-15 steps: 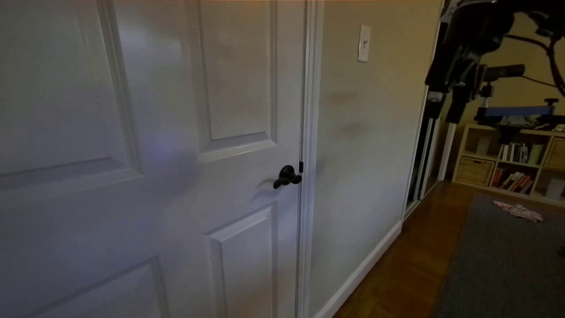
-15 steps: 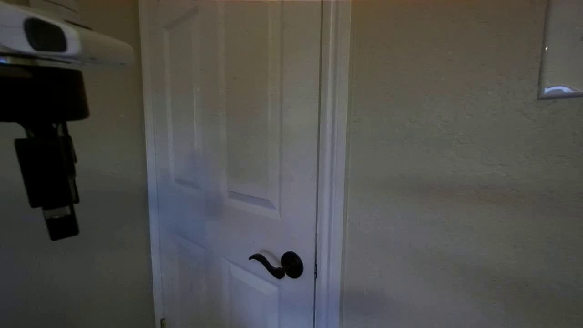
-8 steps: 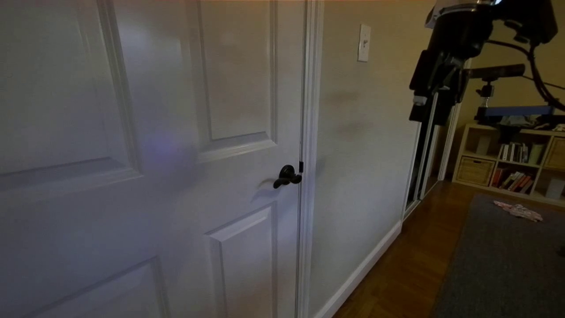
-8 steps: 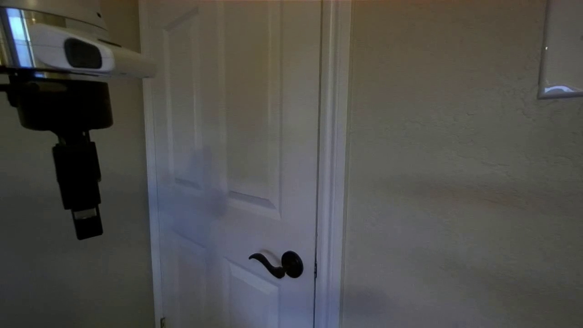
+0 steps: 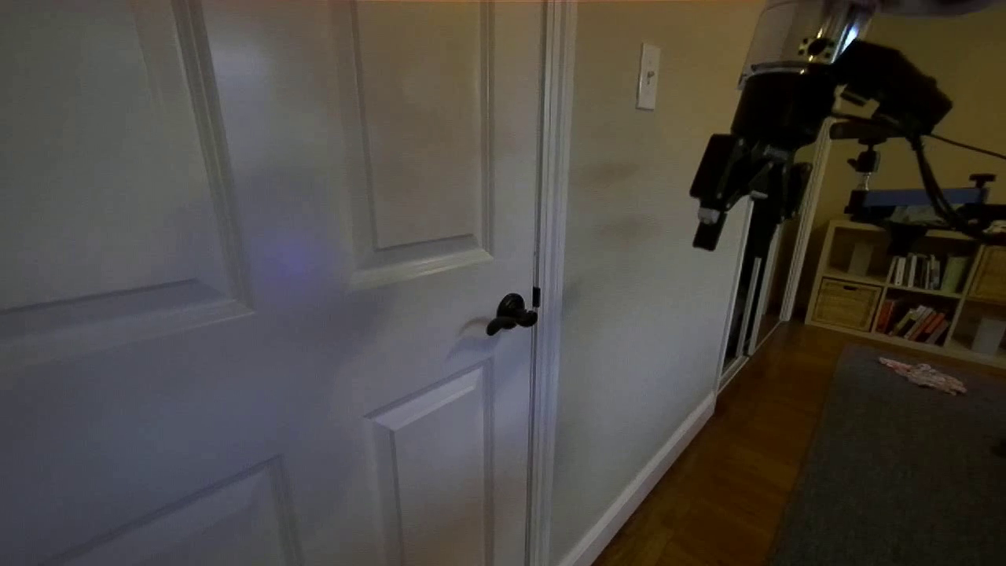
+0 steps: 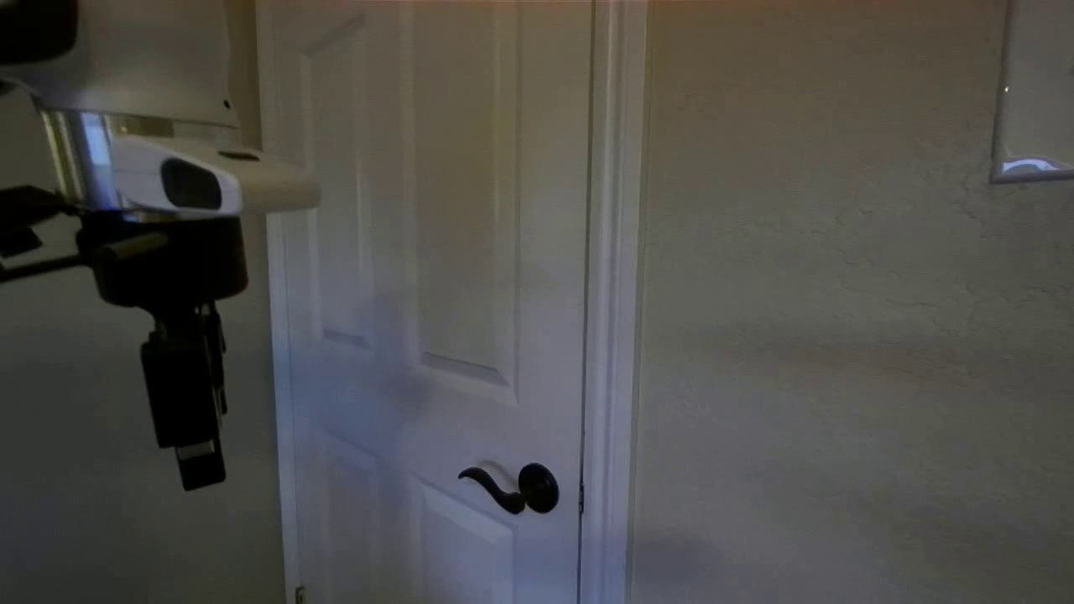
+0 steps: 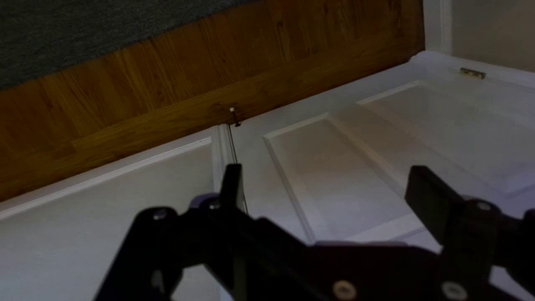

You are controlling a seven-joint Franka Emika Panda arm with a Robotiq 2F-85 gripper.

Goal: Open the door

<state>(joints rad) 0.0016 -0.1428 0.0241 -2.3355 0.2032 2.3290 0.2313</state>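
Note:
The door is white with raised panels and stands shut in its frame. It also shows in an exterior view and across the right of the wrist view. Its dark lever handle is level and untouched; it shows in an exterior view too, but not in the wrist view. My gripper points down, apart from the door and higher than the handle. It is left of the handle in an exterior view. In the wrist view the fingers are wide apart with nothing between them.
A wall with a light switch adjoins the door frame. A door stop shows at the door's foot. A grey rug lies on the wooden floor. A shelf stands further back.
The arm and gripper have moved left and down in an exterior view, and right and down in an exterior view, drawing nearer the door. The door and handle have not moved.

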